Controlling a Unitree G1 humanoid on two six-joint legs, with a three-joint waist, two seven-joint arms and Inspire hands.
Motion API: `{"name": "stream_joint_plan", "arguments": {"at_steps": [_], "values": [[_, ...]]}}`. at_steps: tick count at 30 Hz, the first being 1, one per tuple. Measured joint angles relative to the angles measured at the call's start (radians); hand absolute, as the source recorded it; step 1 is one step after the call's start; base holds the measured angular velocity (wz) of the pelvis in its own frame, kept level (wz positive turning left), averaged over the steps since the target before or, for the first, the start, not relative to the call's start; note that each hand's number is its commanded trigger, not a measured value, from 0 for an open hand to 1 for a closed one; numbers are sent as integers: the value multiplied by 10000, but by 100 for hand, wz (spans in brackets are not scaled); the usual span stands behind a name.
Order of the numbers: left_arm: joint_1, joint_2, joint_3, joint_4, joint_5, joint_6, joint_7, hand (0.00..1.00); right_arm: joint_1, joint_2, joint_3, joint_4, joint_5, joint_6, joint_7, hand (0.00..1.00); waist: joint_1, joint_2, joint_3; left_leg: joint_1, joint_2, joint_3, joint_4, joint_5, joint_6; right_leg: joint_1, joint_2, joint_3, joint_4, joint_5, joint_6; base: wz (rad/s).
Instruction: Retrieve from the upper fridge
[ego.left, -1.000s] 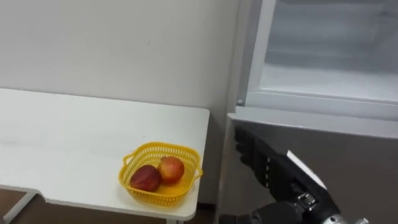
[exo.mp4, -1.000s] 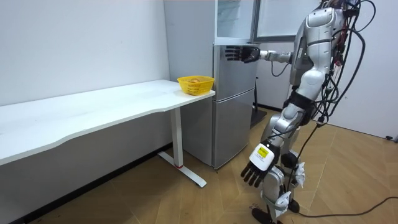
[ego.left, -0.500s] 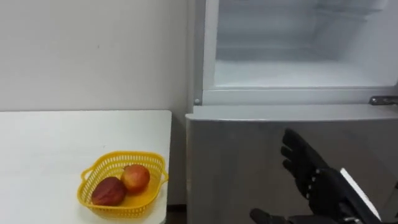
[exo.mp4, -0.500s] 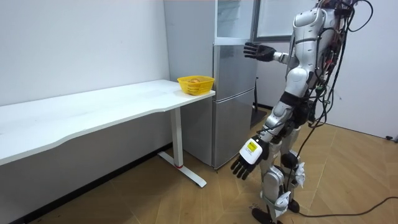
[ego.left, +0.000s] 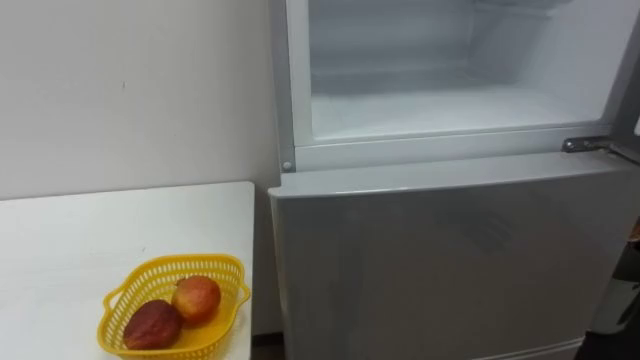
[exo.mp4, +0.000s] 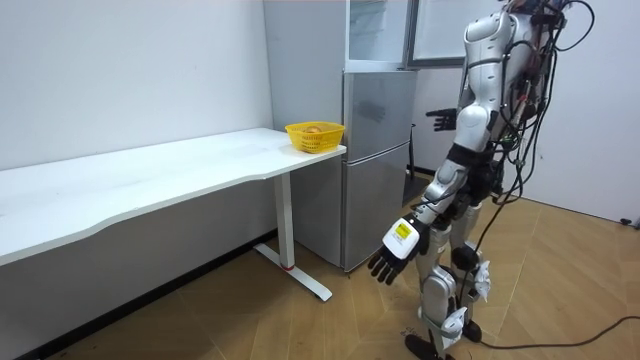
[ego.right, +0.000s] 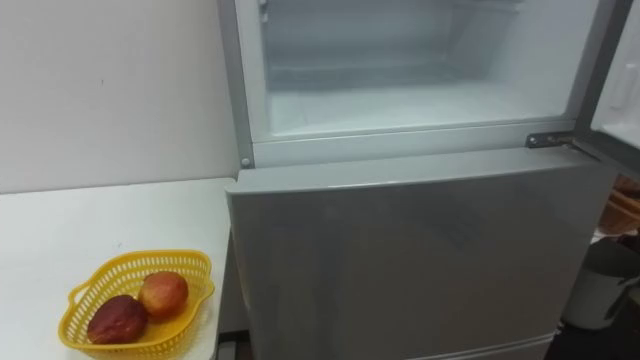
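The right hand (exo.mp4: 437, 120) has dropped slightly and drawn back from the lower door of the fridge (ego.left: 440, 260), fingers straight. Left of the fridge, a yellow basket (ego.left: 180, 263) on the counter (ego.left: 90, 240) holds an apple (ego.left: 196, 297) and a darker fruit (ego.left: 152, 325). To the room view's right of the fridge, the left hand (exo.mp4: 397, 255) hangs low, fingers relaxed open.

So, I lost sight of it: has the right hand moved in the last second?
Yes. The right hand has dropped and drawn back from the fridge, toward the room view's right.

upper fridge compartment (ego.left: 440, 95) open, unobstructed
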Motion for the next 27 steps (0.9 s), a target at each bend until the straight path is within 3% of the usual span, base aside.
{"name": "stream_joint_plan", "arguments": {"at_steps": [3,8,11,16,21,27], "values": [[63,-2,27,-49,11,17,28,0,-9,-5,-539,245,760,15,-688,0,-109,-81,47,20,-24,15,-51,-5,5,-31,-5,87,23,-46,23,-2],[93,39,613,-150,-10,16,82,0,-210,-31,-1565,604,1130,14,-1636,0,-233,-157,41,57,-36,36,-149,-5,13,-33,-4,130,49,-57,41,-2],[293,48,942,-387,-9,21,81,0,-408,-114,-2129,605,1485,14,-2141,0,-409,-323,41,29,-36,43,-156,-5,13,-63,0,147,38,-58,42,0],[324,94,1393,-477,-22,28,82,0,-790,-597,-3258,1144,2297,-15,-3151,0,-423,-541,43,-32,-47,49,-169,-6,18,-185,-1,177,43,-57,44,0],[334,103,1410,-716,1,33,79,0,-1165,-853,-3786,1850,2729,-20,-3873,0,-434,-624,68,11,-49,56,-188,-6,18,-168,-2,197,40,-57,44,0],[483,128,1848,-1059,-18,76,-186,0,-2130,-1943,-4853,3188,3923,-19,-4324,0,-690,-647,84,-70,-65,23,-167,-6,19,-159,-12,183,8,-73,67,2]]}}
